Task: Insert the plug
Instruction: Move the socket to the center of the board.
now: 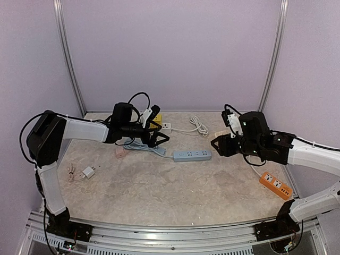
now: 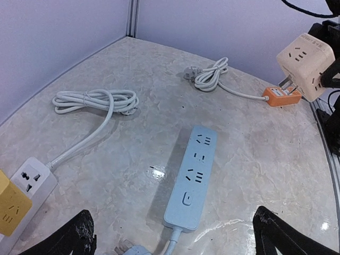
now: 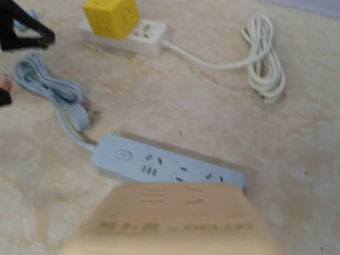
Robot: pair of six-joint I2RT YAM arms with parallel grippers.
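Hovering near our blue power strip | right gripper clasps beige cube adapter, prongs leading for insertion | left gripper wide, empty

We are noting a pale blue power strip with dark socket slots, and a tabletop mottled in beige and grey like marble, with plain lavender walls behind. We are seeing a cream-beige cube plug with silvery prongs, a bright yellow cube, a white strip under it, and an orange strip with whitish socket faces. We are also logging a white coiled cable, a pale blue cable matching its strip, and a small pink item too small to identify.
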